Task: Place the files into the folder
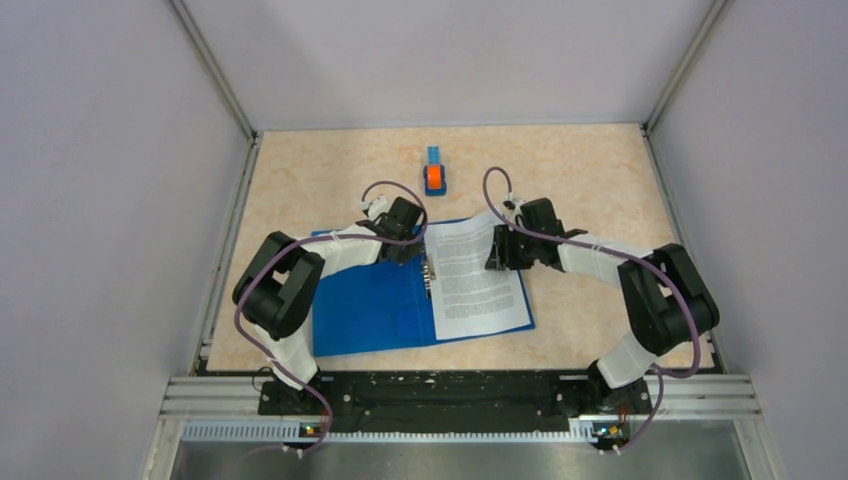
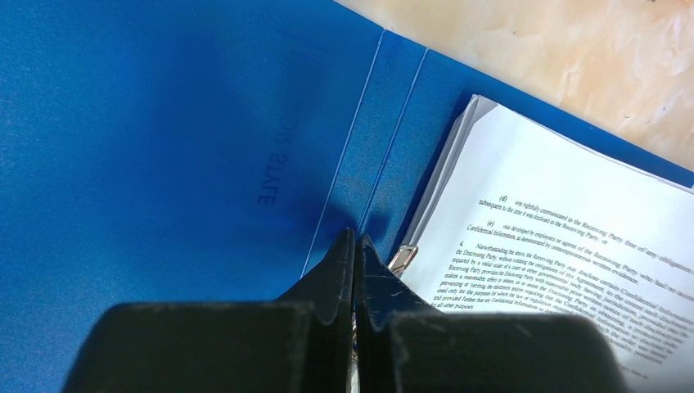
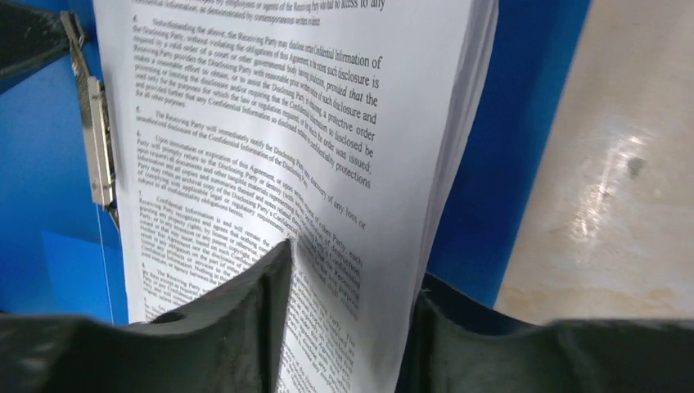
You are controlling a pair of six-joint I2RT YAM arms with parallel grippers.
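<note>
Folder point(image 2: 164, 123), left wrist view: I read faint dark print "STYLE", letters OR before it, turned sideways, at 11 o'clock from my left gripper point(image 2: 354, 239).

Files point(image 3: 270, 123): dense black legal print. Right wrist view, I make out "Confidential Information of", "such disclosure is", "provided that the", "protective order".

Left wrist view, at 2 o'clock from same gripper: item marks "(d)", "(e)", words "Receiving Party".

Top view: print too small to read.
</note>
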